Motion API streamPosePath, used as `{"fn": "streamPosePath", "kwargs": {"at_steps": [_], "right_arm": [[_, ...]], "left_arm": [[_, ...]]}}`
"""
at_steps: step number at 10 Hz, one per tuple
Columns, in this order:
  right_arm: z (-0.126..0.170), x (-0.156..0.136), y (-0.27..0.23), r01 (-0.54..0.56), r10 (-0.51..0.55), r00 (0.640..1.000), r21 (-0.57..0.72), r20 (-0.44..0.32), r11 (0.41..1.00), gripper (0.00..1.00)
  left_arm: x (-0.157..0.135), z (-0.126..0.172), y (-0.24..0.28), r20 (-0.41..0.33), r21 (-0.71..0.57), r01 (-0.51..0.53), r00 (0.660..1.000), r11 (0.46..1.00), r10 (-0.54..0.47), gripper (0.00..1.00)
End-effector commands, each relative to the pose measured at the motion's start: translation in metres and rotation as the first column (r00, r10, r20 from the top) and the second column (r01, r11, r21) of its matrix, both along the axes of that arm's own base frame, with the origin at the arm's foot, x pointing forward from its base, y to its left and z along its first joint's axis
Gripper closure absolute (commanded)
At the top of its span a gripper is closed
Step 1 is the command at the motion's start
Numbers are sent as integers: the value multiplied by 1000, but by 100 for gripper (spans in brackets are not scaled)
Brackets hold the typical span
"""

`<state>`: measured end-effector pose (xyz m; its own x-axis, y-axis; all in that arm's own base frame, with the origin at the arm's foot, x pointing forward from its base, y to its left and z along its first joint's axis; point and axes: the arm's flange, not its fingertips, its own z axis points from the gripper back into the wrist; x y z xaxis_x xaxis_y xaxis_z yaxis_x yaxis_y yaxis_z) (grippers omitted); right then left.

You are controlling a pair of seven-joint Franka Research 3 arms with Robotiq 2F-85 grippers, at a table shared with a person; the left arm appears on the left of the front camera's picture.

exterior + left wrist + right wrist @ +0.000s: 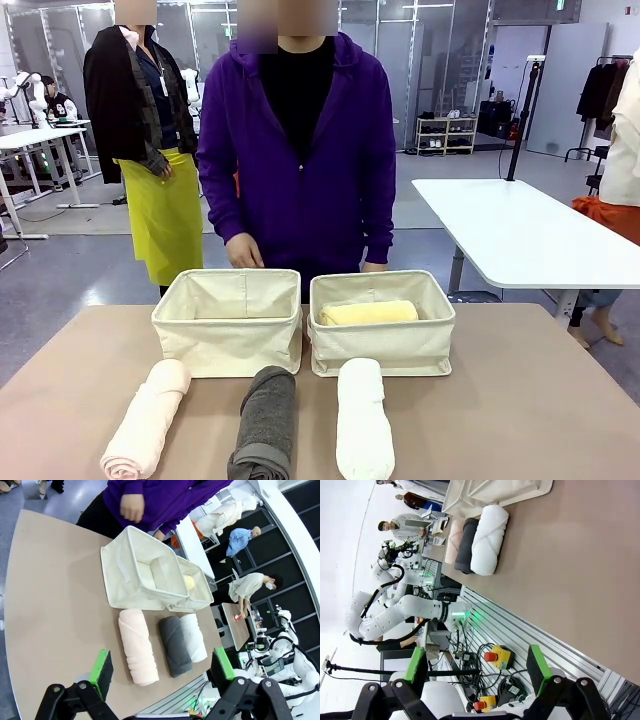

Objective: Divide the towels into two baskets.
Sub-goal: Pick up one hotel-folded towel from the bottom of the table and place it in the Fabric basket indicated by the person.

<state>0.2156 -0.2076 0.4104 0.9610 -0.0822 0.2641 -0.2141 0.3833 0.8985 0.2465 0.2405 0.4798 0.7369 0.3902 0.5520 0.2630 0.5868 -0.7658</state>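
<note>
Two cream baskets stand side by side across the table. The left basket (228,320) (137,575) holds nothing I can see, and the right basket (382,322) (197,587) holds a yellow towel (367,312) (189,582). In front of them lie a pink towel (148,418) (137,645), a dark grey towel (265,424) (175,645) and a white towel (362,430) (194,637) (489,540). My left gripper (160,672) hangs open above the table's near edge, short of the towels. My right gripper (476,670) is open past the table's edge.
A person in a purple hoodie (300,150) stands right behind the baskets with both hands low at the table's far edge. Bare tabletop (540,400) lies to the right and left of the towels. Cables and emergency-stop buttons (495,656) sit below the table edge.
</note>
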Motion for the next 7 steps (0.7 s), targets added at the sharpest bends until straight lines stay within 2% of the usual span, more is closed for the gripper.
{"fn": "streamPosePath", "kwargs": {"at_steps": [1, 7], "right_arm": [[2, 2, 1, -3, 3, 1000, 4, 20, 1000, 0], [2, 2, 1, -3, 3, 1000, 4, 20, 1000, 0]], "left_arm": [[-2, 1, 1, 17, -14, 5, 1000, 1000, -5, 0], [-2, 1, 1, 17, -14, 5, 1000, 1000, -5, 0]]}}
